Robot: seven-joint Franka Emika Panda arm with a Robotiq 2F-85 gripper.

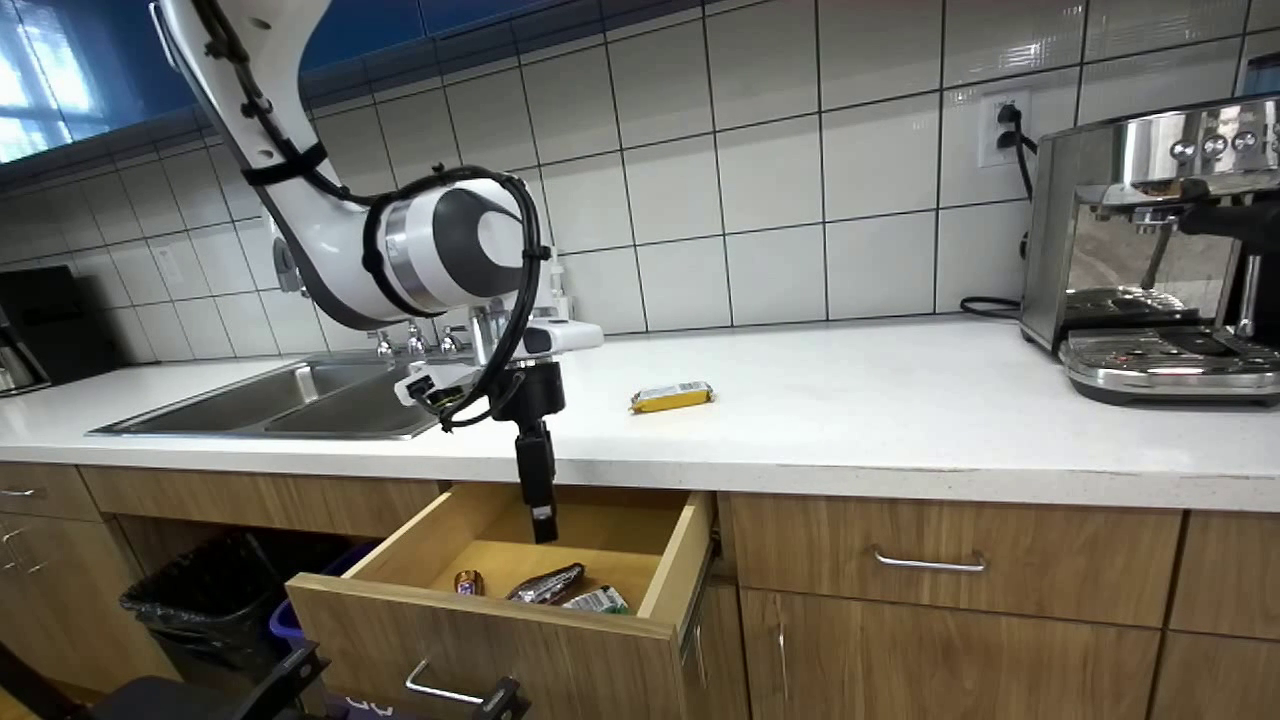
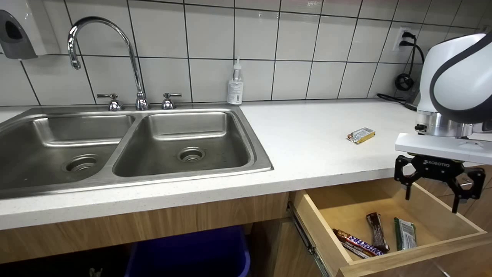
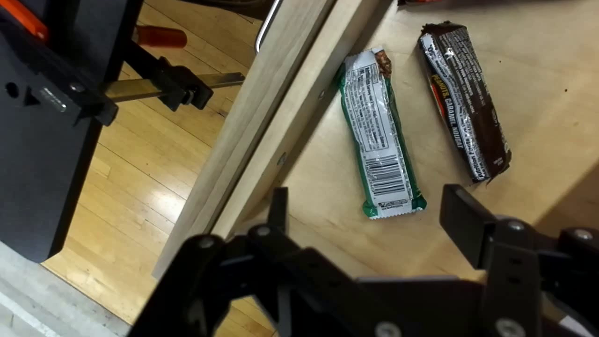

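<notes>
My gripper [image 2: 431, 199]: apart, empty. Judged: three bars [image 2: 377, 232] in drawer [image 2: 353, 204], done; yellow packet [image 1: 672, 397] on counter [image 1: 850, 400] (label unclear), outstanding.

We've got a tiled wall [image 1: 770, 180] spanning 10 to 2 o'clock in an exterior view, outlet [image 1: 992, 150] at 2. Blue cupboards [image 1: 370, 30] at 11, bright glare [image 1: 25, 95] at 10. White counter [image 1: 860, 400] at 3, wood cabinets [image 1: 1000, 600] at 4. Steel sink [image 2: 121, 146] at 9 in both exterior views. Wrist view: we see plank floor [image 3: 145, 154] at 9, grey strip [image 3: 51, 299] at 8.
</notes>
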